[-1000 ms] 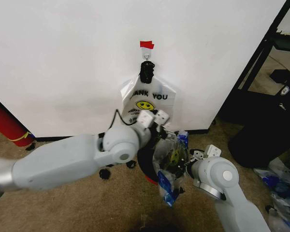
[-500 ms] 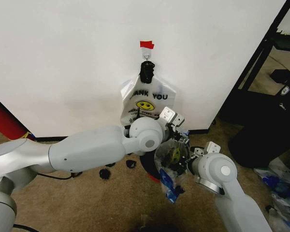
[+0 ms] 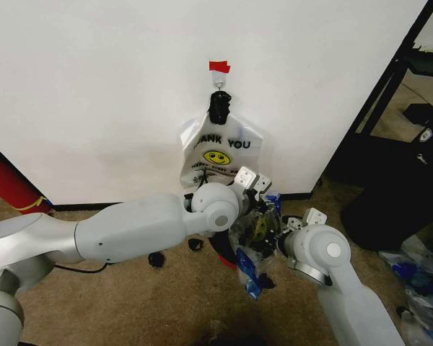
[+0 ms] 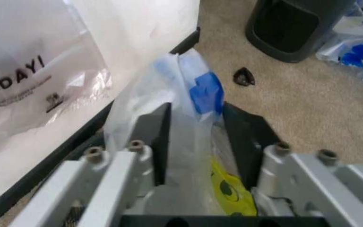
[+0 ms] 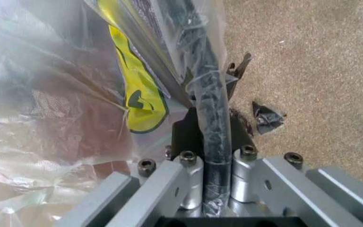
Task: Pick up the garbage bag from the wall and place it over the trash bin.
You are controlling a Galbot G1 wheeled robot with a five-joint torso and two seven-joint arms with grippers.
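Jaws of the left gripper (image 4: pixel 197 137) stand apart, with a fold of the thin see-through garbage bag with blue side panels (image 4: pixel 191 118) between them. Right gripper (image 5: pixel 210 137) is clamped on the bag's dark rolled edge. The bag hangs between both grippers over the small round black trash bin (image 3: pixel 220 249), below the white "THANK YOU" bag (image 3: pixel 218 151) hanging on the plain white wall (image 3: pixel 94 86).

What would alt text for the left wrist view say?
The left claw straddles the bag, its blue-edged plastic between open fingers. Behind are the wall with a printed bag, carpet and a large black bin.
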